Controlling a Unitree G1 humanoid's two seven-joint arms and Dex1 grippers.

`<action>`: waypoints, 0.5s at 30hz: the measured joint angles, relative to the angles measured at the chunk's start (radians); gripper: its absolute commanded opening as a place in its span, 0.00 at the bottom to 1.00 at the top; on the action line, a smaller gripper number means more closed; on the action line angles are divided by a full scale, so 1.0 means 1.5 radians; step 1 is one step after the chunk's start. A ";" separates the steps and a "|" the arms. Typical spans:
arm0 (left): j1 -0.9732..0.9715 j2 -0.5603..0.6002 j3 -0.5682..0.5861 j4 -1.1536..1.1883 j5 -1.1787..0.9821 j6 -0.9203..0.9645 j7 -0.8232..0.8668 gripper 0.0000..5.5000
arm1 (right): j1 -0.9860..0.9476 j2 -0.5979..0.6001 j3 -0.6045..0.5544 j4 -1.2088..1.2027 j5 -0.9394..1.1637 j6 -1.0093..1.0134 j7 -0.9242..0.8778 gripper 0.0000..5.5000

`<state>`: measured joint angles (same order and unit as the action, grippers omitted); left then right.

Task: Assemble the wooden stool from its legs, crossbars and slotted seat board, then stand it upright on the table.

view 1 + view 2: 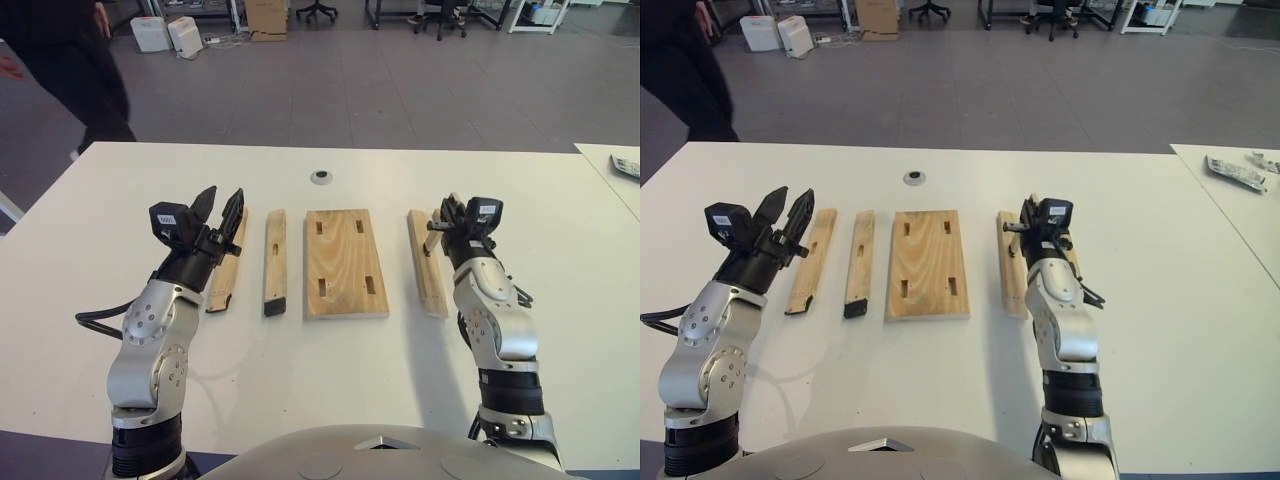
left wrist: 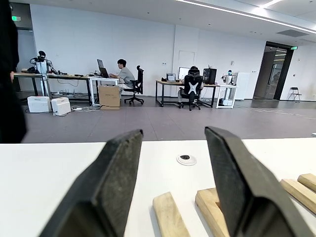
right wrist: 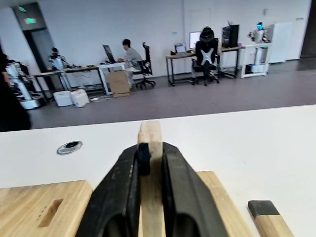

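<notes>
The slotted seat board point(image 1: 346, 262) lies flat in the middle of the table. Left of it lie two wooden legs point(image 1: 227, 262) point(image 1: 275, 260), each with a dark near end. My left gripper point(image 1: 224, 195) hangs open well above the table, near the far end of the outer left leg, with nothing between its fingers point(image 2: 111, 187). Right of the board lies another leg point(image 1: 427, 265). My right gripper point(image 1: 447, 212) is beside that leg's far end, shut on a thin wooden bar point(image 3: 149, 136) that is upright. A further black-tipped piece point(image 3: 269, 222) lies close by.
A round grommet point(image 1: 321, 177) sits in the white table point(image 1: 150, 190) beyond the board. A second table point(image 1: 615, 165) with small items stands at the far right. A person stands off the table's far left corner. Bare tabletop lies beyond and in front of the parts.
</notes>
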<state>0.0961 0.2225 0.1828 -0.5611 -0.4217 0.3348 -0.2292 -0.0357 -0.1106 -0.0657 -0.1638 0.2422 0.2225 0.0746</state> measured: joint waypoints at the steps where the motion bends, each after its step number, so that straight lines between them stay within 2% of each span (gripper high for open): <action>1: 0.005 -0.001 0.001 0.000 0.000 -0.003 0.000 0.42 | 0.024 -0.003 0.001 0.009 0.004 -0.041 0.036 0.07; 4: 0.007 -0.002 0.005 -0.002 -0.002 -0.009 0.000 0.42 | 0.039 -0.018 0.007 0.024 0.004 -0.067 0.077 0.07; 15: 0.013 -0.013 0.005 -0.002 -0.002 -0.026 0.003 0.42 | 0.040 -0.030 0.030 0.018 -0.032 -0.064 0.072 0.07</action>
<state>0.1153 0.2027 0.1898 -0.5635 -0.4241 0.2961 -0.2253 0.0240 -0.1561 -0.0205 -0.1367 0.1945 0.1272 0.1825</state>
